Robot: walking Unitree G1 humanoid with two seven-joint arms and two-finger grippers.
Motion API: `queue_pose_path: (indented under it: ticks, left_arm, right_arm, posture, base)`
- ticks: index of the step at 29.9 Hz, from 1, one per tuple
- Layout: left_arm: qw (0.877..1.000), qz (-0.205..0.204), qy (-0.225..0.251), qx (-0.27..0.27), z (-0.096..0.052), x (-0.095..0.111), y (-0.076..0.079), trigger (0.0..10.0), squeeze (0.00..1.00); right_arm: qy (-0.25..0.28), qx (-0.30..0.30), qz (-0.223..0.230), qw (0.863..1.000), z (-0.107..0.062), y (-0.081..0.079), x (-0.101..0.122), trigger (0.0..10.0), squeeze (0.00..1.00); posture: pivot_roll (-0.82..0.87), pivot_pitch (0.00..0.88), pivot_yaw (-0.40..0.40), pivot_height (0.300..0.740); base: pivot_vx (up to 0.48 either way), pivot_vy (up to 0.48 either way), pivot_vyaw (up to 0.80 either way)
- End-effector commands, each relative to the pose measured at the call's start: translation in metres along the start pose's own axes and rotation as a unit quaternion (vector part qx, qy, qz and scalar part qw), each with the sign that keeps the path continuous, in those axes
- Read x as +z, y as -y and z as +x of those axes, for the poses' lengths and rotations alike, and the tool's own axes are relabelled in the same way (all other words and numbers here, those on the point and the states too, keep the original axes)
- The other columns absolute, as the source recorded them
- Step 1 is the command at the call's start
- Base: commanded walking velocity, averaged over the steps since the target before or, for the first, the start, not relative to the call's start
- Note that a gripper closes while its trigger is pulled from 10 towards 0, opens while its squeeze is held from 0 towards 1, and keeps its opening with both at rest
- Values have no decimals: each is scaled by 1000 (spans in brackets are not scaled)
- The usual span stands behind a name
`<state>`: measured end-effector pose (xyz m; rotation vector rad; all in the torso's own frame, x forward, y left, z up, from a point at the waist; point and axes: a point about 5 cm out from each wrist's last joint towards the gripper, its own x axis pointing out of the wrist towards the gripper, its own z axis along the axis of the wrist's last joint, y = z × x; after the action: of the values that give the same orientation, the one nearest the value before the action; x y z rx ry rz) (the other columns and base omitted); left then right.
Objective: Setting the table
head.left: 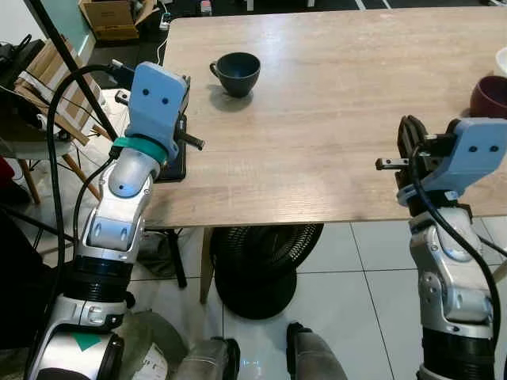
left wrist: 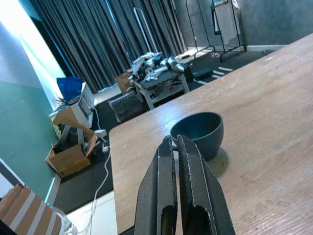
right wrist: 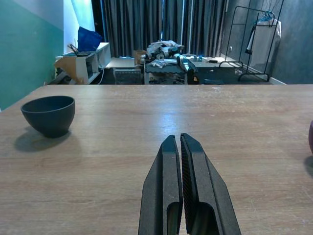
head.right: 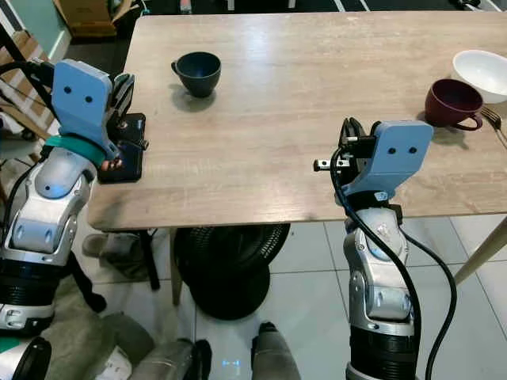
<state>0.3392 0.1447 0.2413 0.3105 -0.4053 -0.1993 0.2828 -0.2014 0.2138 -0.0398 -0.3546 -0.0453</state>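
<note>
Fingers of the left gripper [left wrist: 177,147] lie pressed together with nothing between them, and they hang over the near left edge of the wooden table [head.left: 333,103]. Straight beyond their tips, a little way off and not touching, sits the dark blue cup [left wrist: 198,133] with its handle turned toward the robot's left. On the robot's other side the right gripper [right wrist: 180,143] hangs over the near edge of the same table, and its fingers are likewise closed flat against each other and empty. Ahead of those fingers the tabletop runs bare. The dark blue cup stands well off to their left, far from the tips. To the right of the right gripper's fingers and further in, a maroon cup [head.right: 451,103] stands with its handle pointing right, and just behind it is a white bowl [head.right: 482,71] near the table's right end. A fork [head.right: 497,125] lies just right of the maroon cup at the picture's border. Under the table a black fan [head.left: 261,265] sits on the white tiled floor [head.left: 348,277], in front of the robot's feet.
</note>
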Motion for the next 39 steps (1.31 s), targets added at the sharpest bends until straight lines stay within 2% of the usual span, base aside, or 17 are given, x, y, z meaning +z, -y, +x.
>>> queue_pose_path:
  ticks: [1, 21, 30, 39]
  left_arm:
    - [1000, 3, -1, 4, 1, 2, -3, 10000, 0]
    - [1000, -2, 2, 4, 6, 6, 1, 10000, 0]
    - [1000, -1, 7, 10, 8, 10, -7, 10000, 0]
    - [1000, -2, -5, 9, 2, 3, 2, 10000, 0]
  right_arm:
    - [1, -13, 7, 1000, -2, 3, -2, 10000, 0]
    - [11, -19, 0, 1000, 1, 7, 2, 10000, 0]
    - [17, -28, -3, 999, -1, 10, 5, 10000, 0]
    - [8, -37, -11, 999, -3, 19, 0, 10000, 0]
  posture:
    - [-27, 63, 83, 740]
    - [-43, 43, 87, 740]
    - [-46, 56, 92, 740]
    - [-33, 52, 68, 740]
  base:
    - [0, 0, 0]
    - [0, 0, 0]
    - [0, 0, 0]
    - [0, 0, 0]
